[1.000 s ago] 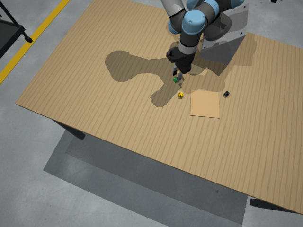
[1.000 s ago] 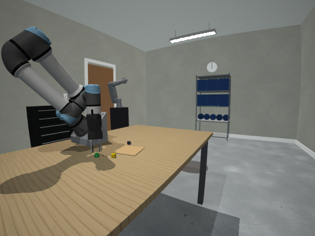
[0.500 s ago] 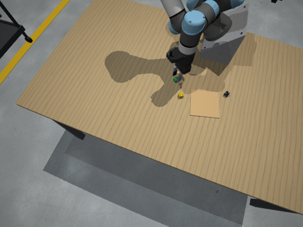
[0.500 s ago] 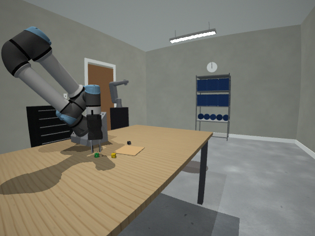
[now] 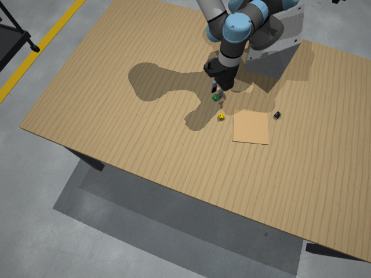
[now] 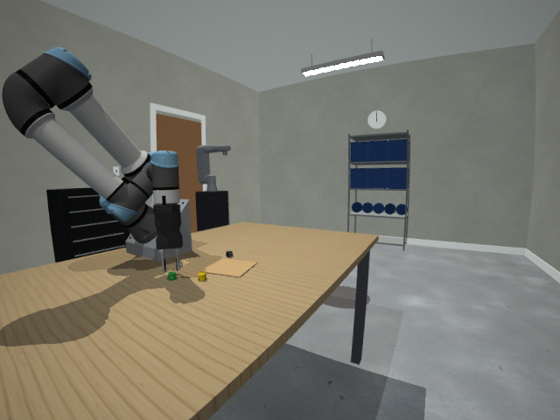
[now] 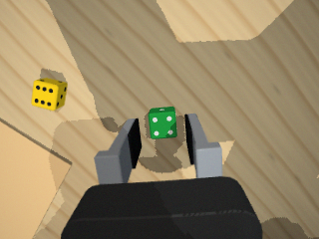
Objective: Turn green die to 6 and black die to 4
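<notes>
While the gripper [image 5: 217, 94] [image 6: 171, 269] [image 7: 162, 130] stands partly open over the table [image 5: 134, 149] [image 6: 180, 353] [image 7: 289, 90], all three dice lie off the mat [image 5: 250, 127] [image 6: 231, 267] [image 7: 25, 184].

From left to right in the top view, the green die [image 5: 214, 97] [image 6: 171, 276] [image 7: 162, 123] comes first, in the upper middle of the frame by the fingertips; the wrist view shows a gap on either side of it and four pips facing the camera, so the gripper has hold of nothing. The yellow die [image 5: 221, 116] [image 6: 201, 276] [image 7: 49, 94] sits just below and right of the green die, its six-pip face showing at the left of the wrist view. Next comes the mat, flat, right of centre. The black die [image 5: 277, 114] [image 6: 229, 254] lies near the mat's upper right corner; its top number is too small to tell.
</notes>
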Robot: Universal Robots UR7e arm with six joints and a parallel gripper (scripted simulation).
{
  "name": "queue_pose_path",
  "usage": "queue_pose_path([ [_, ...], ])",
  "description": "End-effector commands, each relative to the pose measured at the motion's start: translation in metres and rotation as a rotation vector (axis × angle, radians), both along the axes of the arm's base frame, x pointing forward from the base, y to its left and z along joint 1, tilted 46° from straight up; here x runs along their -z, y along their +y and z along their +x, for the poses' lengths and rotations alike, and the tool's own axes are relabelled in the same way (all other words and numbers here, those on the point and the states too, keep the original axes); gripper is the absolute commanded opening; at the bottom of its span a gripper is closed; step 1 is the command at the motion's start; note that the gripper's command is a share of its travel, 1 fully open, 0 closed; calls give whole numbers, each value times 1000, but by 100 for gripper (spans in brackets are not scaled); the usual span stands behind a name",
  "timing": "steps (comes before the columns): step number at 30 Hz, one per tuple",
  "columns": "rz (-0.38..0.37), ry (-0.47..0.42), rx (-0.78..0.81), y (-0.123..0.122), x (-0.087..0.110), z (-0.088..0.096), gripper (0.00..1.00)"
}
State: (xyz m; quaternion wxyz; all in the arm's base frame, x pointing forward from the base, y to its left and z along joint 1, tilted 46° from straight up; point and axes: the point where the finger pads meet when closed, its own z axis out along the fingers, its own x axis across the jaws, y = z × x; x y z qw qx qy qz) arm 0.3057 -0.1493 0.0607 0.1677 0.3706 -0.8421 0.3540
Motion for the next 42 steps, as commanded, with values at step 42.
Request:
queue_pose_path([
  [42, 0, -1, 0, -17, 16, 0, 70],
])
